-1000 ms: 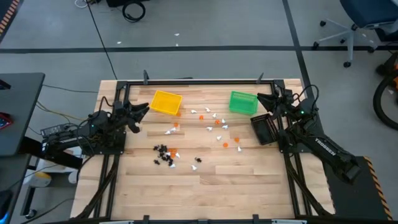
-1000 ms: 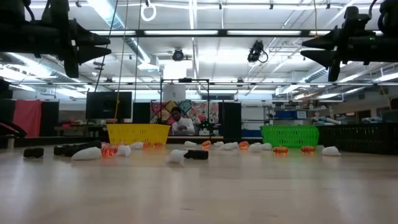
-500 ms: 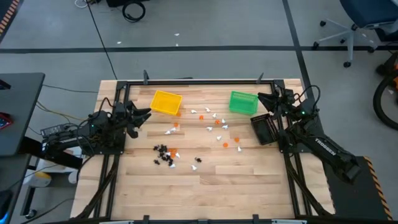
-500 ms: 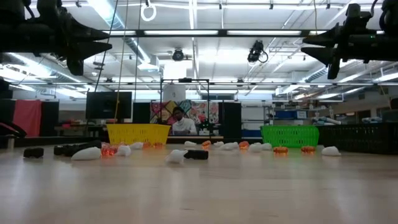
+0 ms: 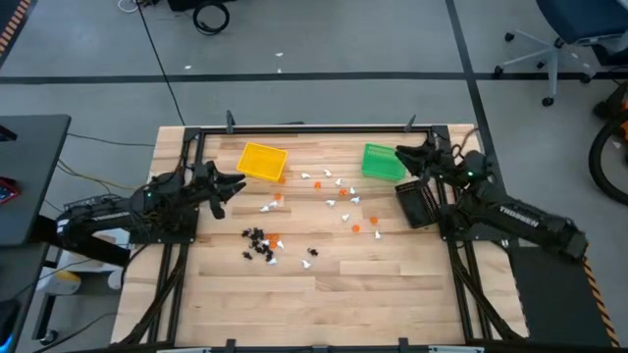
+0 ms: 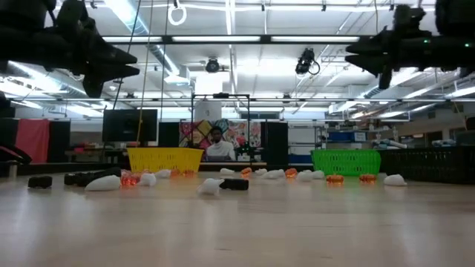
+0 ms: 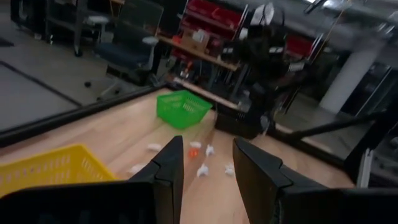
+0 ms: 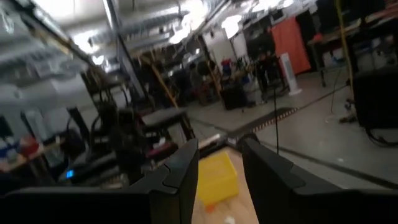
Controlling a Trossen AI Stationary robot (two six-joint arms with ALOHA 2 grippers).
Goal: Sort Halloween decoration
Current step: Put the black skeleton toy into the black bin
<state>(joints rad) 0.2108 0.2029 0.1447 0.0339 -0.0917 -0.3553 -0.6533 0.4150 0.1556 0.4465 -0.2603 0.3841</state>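
Note:
The Halloween decoration is many tiny trinkets lying loose on the wooden table. White ones (image 5: 325, 182) and orange ones (image 5: 355, 227) lie in the middle, and a black cluster (image 5: 257, 243) lies nearer the left. In the low view the trinkets (image 6: 211, 185) lie in a row along the tabletop. My left gripper (image 5: 235, 182) (image 6: 128, 65) hangs open in the air at the left, beside the yellow bin. My right gripper (image 5: 400, 154) (image 6: 355, 53) hangs open at the right, next to the green bin. Both wrist views show parted fingers with nothing between them: left gripper (image 7: 208, 180), right gripper (image 8: 221, 174).
A yellow bin (image 5: 261, 161) stands just behind the trinkets at the left, a green bin (image 5: 384, 162) just behind at the right, and a black bin (image 5: 417, 203) near the right arm's base. A dark frame (image 5: 314, 128) runs round the table. Bare wood (image 5: 334, 304) lies toward the near edge.
My left gripper has drifted a little toward the table's right and near side, out past the yellow bin. My right gripper has swung toward the table's left, along the green bin. No trinket has moved.

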